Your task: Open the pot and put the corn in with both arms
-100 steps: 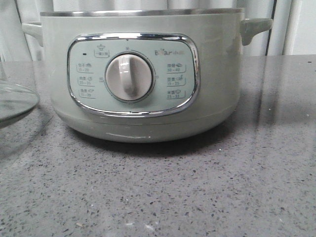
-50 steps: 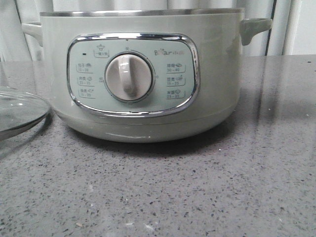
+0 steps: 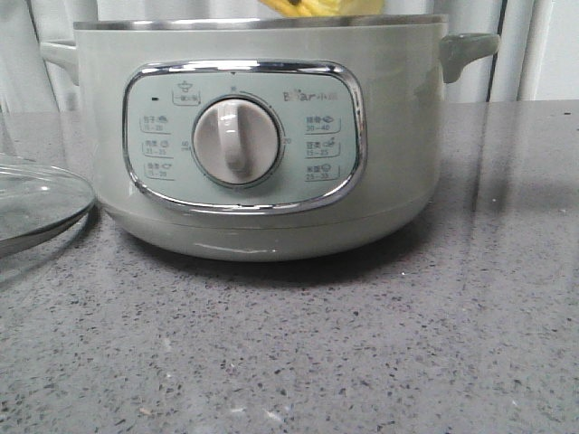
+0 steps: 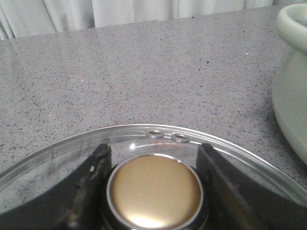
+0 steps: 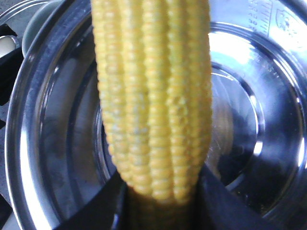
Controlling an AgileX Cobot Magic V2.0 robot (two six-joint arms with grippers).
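The sage-green pot (image 3: 271,136) stands open at the middle of the front view, dial facing me; its side also shows in the left wrist view (image 4: 292,96). The yellow corn (image 3: 317,7) shows just above the pot's rim. In the right wrist view my right gripper (image 5: 160,201) is shut on the corn (image 5: 153,96) and holds it over the pot's steel inside (image 5: 249,120). My left gripper (image 4: 153,191) is shut on the gold knob (image 4: 156,189) of the glass lid (image 4: 144,136). The lid (image 3: 36,203) lies low at the pot's left.
Grey speckled countertop (image 3: 362,344) runs all round the pot. White curtains (image 3: 516,54) hang behind. The pot's right handle (image 3: 466,47) sticks out toward the right.
The corn has come into the front view above the pot's rim. The glass lid has shifted a little to the right, toward the pot, and lower.
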